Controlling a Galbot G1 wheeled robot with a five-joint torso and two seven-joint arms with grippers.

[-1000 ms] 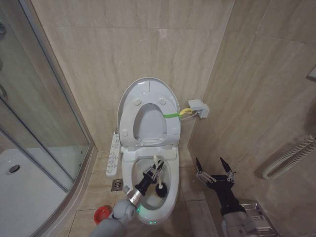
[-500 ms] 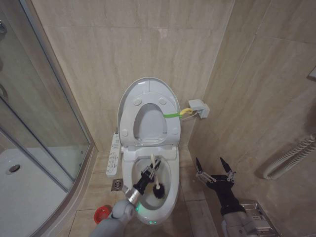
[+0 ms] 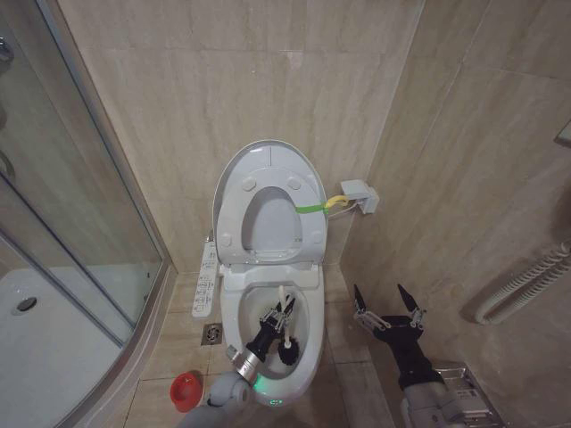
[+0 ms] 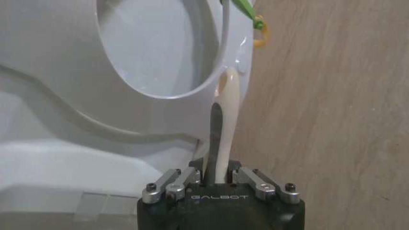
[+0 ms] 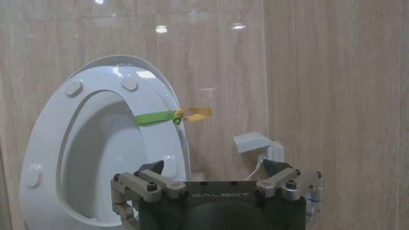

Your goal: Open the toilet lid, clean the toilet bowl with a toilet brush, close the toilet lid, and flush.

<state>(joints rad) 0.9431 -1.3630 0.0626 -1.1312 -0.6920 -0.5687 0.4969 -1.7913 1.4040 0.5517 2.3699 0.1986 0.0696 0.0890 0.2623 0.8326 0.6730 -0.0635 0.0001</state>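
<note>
The toilet lid (image 3: 268, 154) stands raised against the wall, with the seat ring (image 3: 234, 209) and its green band (image 3: 310, 208) folded up in front of it. Below them the toilet bowl (image 3: 228, 309) lies uncovered, a green light at its front. My left gripper (image 3: 277, 318) is inside the bowl, shut on the white handle of the toilet brush (image 3: 284, 300); the dark bristle head (image 3: 287, 354) points down at the bowl's front. The left wrist view shows the handle (image 4: 225, 115) clamped in that gripper (image 4: 217, 178). My right gripper (image 3: 388, 301) hangs open right of the toilet, holding nothing.
A glass shower enclosure and white tray (image 3: 40, 334) fill the left. A red holder cup (image 3: 185, 389) and a floor drain (image 3: 212, 334) are on the tiles left of the bowl. A control panel (image 3: 206, 281), a wall box (image 3: 359, 195) and a hose (image 3: 526, 278) are nearby.
My left gripper has carried the brush slightly right and toward the bowl's front, the bristle head now lower. The right arm has not moved.
</note>
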